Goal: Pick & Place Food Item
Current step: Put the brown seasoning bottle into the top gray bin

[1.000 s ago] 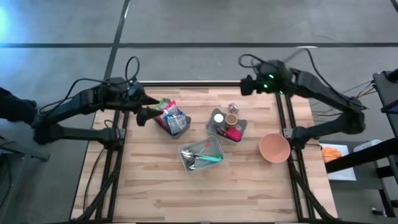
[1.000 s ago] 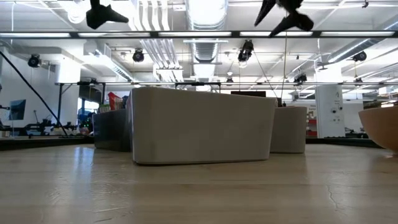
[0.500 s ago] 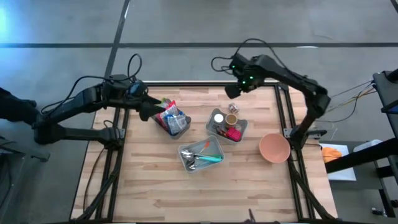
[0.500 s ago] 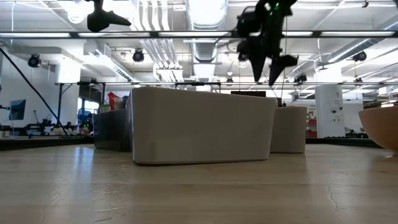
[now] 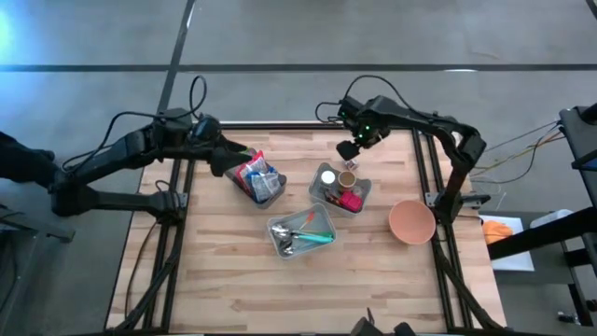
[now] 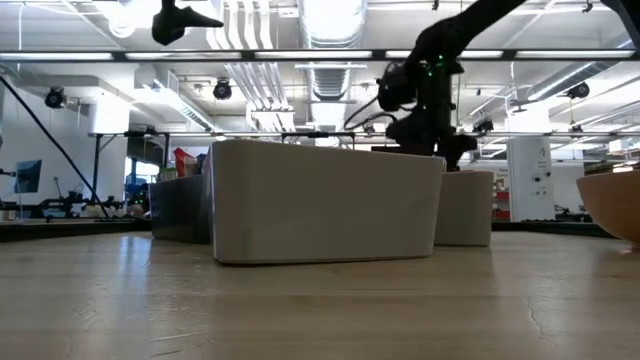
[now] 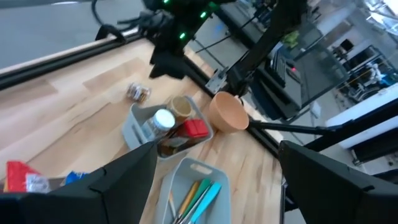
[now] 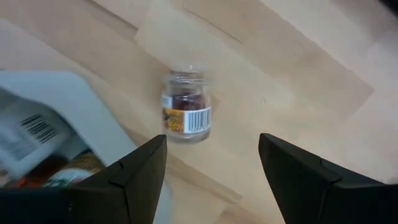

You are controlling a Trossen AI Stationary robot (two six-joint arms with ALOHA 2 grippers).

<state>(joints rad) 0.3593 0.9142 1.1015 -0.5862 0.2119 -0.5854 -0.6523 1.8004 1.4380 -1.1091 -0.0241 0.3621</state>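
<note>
The right gripper (image 5: 346, 149), fingers apart, hovers over a small jar (image 8: 186, 114) (seemingly lying sideways) beside the bin (image 5: 360, 202).

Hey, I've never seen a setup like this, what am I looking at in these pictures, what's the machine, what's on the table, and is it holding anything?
It is a robot with two dark arms at a wooden table. One picture looks straight down from above, one looks level across the tabletop, and two come from cameras on the arms' wrists.

On the table sit three grey bins: one with snack packets, one with jars and containers, one with utensils. A peach bowl stands toward the right edge, and a small jar lies loose on the wood beside the jar bin.

The right gripper hovers just above that small jar, jaws open, holding nothing. The left gripper waits by the snack bin, jaws open and empty too.
</note>
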